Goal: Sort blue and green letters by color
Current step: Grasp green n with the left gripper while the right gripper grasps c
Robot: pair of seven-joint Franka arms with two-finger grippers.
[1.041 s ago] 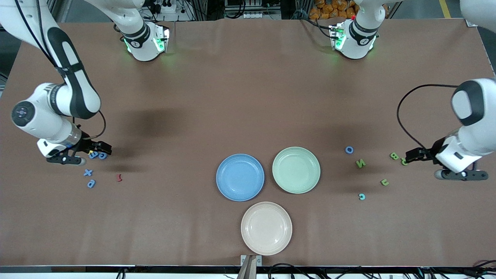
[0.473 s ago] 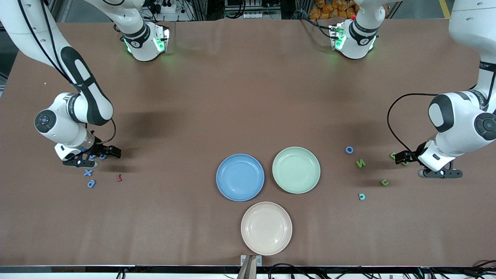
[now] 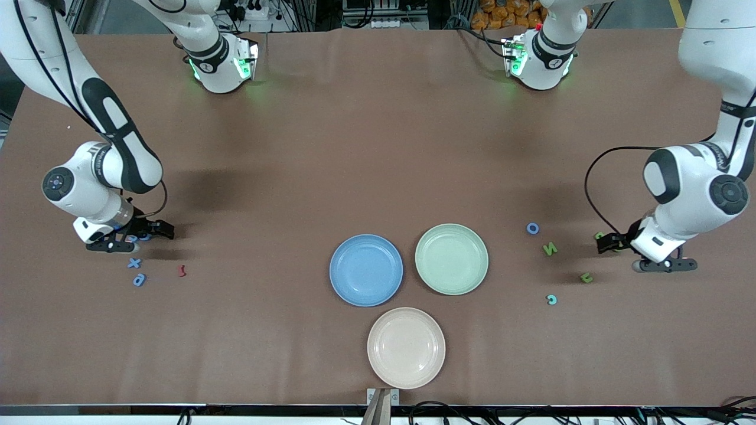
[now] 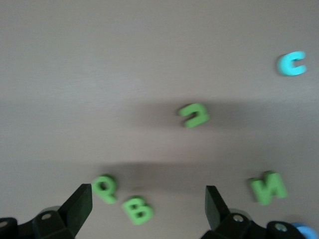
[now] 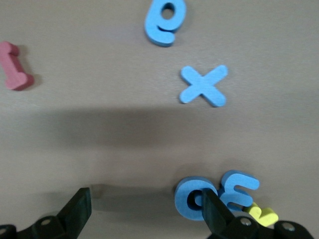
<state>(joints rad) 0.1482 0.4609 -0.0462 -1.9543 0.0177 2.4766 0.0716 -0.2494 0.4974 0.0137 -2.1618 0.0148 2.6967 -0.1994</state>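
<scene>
Left gripper (image 3: 607, 242), jaws wide and empty, hangs low over green letters (image 4: 137, 209). Right gripper (image 3: 155, 231), likewise open-jawed and empty, hangs over blue letters (image 5: 192, 197) on the desk (image 3: 378, 147).

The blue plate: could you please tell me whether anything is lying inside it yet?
Nothing is inside the blue plate; its whole bowl shows bare, with no letter in it and nothing covering any part.

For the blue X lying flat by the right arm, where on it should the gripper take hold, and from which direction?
The blue X lies flat on the table, apart from its neighbours, so probably come straight down from above. Close the fingers across the narrow centre where the strokes cross, or across one stroke; the notches between strokes leave room for fingertips. The right gripper is open, low over the blue letters beside it.
</scene>
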